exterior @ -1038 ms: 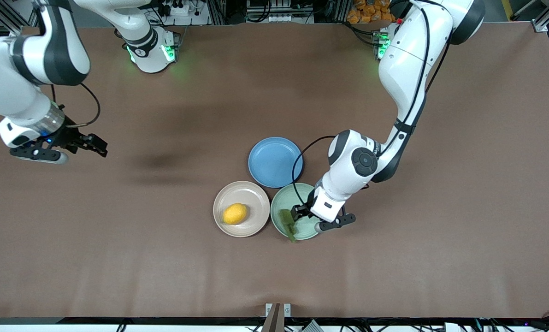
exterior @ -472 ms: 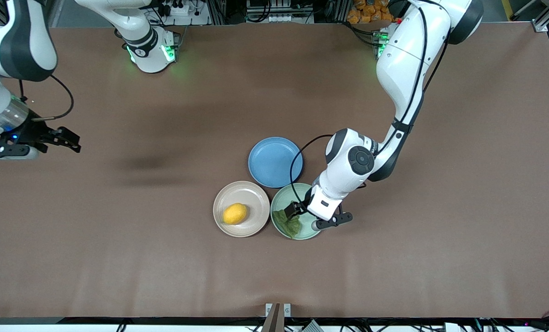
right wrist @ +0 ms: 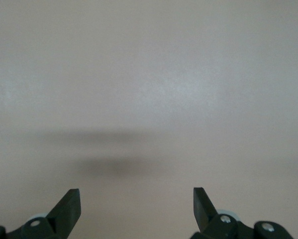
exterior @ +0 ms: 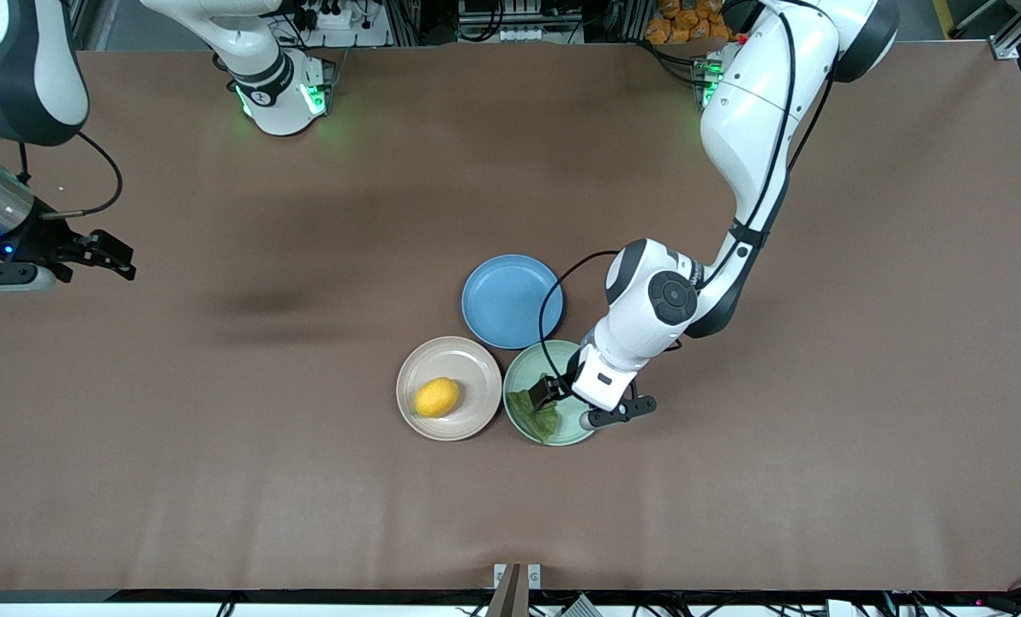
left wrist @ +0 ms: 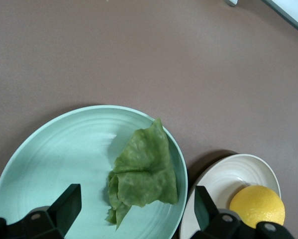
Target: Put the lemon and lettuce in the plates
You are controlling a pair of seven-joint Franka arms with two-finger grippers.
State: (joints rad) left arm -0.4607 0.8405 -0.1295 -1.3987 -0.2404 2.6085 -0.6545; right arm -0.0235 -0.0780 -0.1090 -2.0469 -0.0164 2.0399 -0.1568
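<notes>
Front view shows us the lettuce [exterior: 537, 418] lying in the mint plate [exterior: 583, 433] under our left gripper [exterior: 553, 396], fingers spread and empty; the lemon [exterior: 436, 397] sits in the beige plate [exterior: 476, 360]; our right gripper [exterior: 111, 257] is moving away, spread wide, holding nothing.

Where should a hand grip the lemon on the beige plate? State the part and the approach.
Grip the lemon across its short middle, coming straight down from above. It lies on its side on the beige plate, its long axis slanted across the plate, so the narrow girth probably suits the fingers best, and the low rim blocks a sideways approach.
</notes>
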